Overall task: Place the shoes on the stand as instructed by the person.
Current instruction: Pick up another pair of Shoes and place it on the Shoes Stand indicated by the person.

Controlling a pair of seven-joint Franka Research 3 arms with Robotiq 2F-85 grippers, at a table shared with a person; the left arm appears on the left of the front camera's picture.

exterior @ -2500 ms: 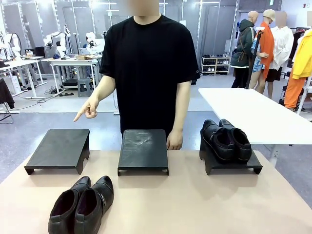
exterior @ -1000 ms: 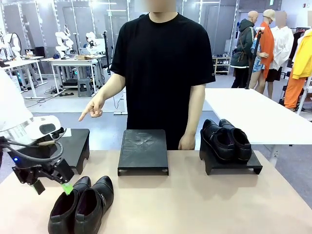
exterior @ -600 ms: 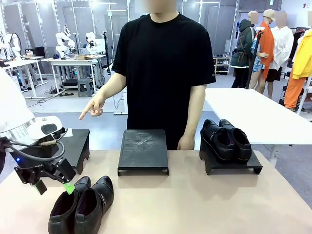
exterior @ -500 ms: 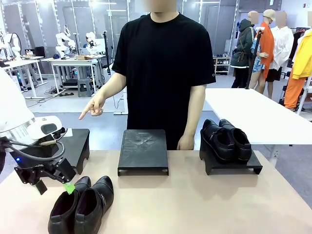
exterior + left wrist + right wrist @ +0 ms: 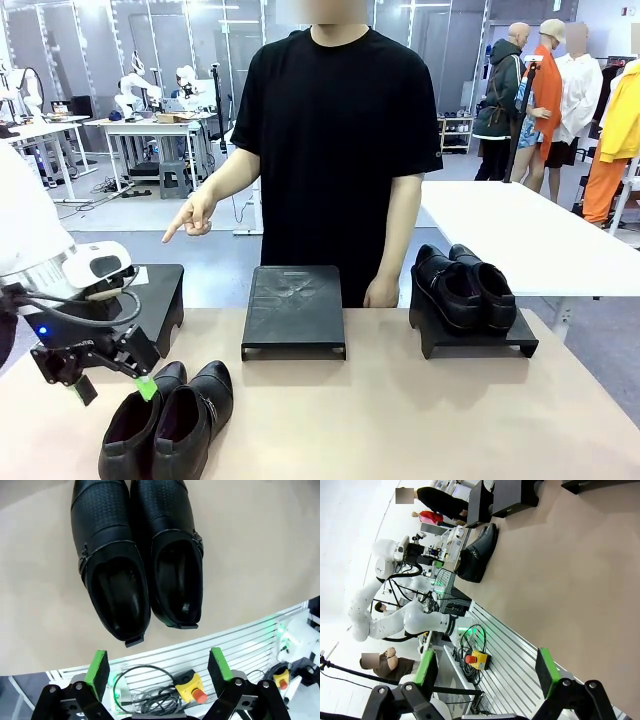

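Bench (image 5: pixel 400 420), near left: one pair of shoes (image 5: pixel 170 420) lies side by side, toes toward the stands. The left claw (image 5: pixel 116 388) hangs just beside the pair, its fingers spread apart and gripping nothing, and the right claw (image 5: pixel 487 667) is likewise spread wide and gripping nothing. Farther back three stands sit in a row: left stand (image 5: pixel 160 290), middle stand (image 5: pixel 293 305), and right stand (image 5: pixel 520 345) carrying the second pair (image 5: pixel 465 285). Beyond the bench the person (image 5: pixel 335 130) points one hand (image 5: pixel 190 215) down toward the left stand.

Glossy black shoes (image 5: pixel 115 555), toes perhaps dotted; black stands (image 5: pixel 293 305); beige table (image 5: pixel 420 420); green-padded fingers (image 5: pixel 98 667)
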